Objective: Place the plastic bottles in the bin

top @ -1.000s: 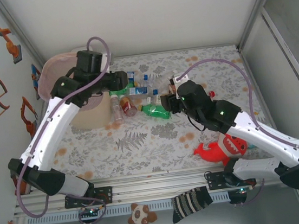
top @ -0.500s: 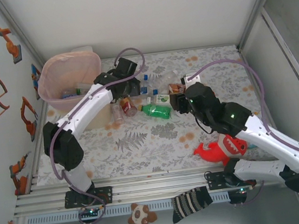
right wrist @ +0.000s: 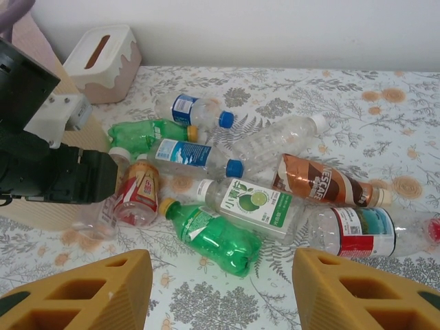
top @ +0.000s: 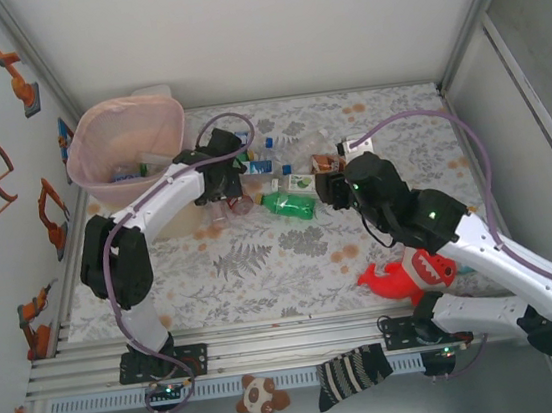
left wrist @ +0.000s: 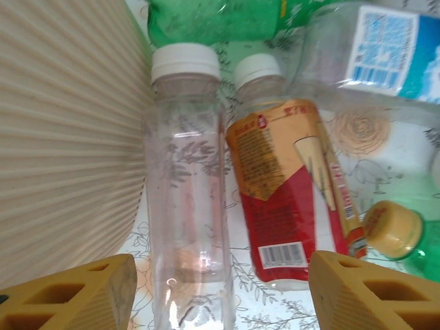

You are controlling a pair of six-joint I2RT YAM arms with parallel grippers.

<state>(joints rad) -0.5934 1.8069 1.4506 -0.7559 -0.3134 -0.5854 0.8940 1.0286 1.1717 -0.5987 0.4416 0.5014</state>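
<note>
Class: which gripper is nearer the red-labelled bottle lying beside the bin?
Left. The left gripper hovers directly over the red-labelled bottle. The right gripper sits off to its right, with the green bottle between them.

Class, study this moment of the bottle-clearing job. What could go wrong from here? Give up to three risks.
1. The open left gripper straddles a clear bottle and a red-labelled bottle lying side by side; closing may pinch both, and one could slip out.
2. It looks close to the bin and its ribbed wall, so it might catch there.
3. The right gripper hovers open; taking the green bottle may roll its neighbours away.
</note>
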